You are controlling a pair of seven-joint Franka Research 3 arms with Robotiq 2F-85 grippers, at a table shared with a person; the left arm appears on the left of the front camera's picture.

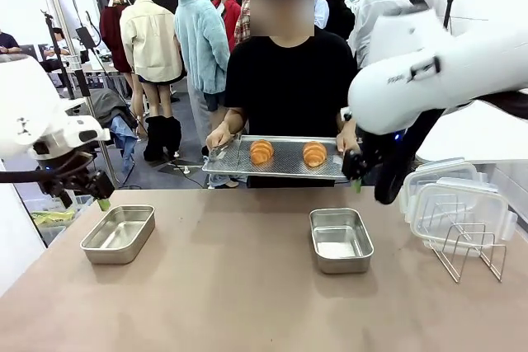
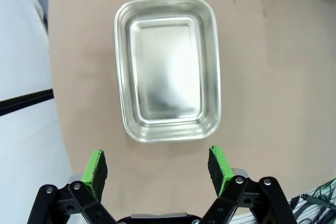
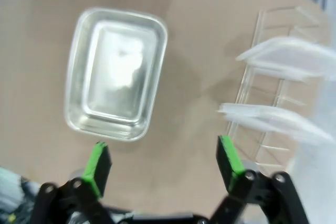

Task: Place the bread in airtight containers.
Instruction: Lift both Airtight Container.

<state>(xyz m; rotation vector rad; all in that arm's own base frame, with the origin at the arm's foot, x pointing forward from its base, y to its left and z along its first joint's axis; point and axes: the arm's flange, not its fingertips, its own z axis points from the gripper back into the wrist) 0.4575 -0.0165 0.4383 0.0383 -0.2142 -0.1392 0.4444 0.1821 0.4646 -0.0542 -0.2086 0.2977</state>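
Roll [image 1: 261,152] sat left of bun [image 1: 314,153] on tray [image 1: 288,159], behind table [image 1: 247,302]; left pan [image 1: 118,233], right pan [image 1: 341,239] on it; rack [image 1: 474,255] rightmost.

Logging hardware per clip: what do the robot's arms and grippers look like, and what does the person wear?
The left arm and right arm have glossy white rounded casings; the right carries small dark lettering. The left gripper and right gripper are black linkages with bright green pads. The person wears a black short-sleeved T-shirt.
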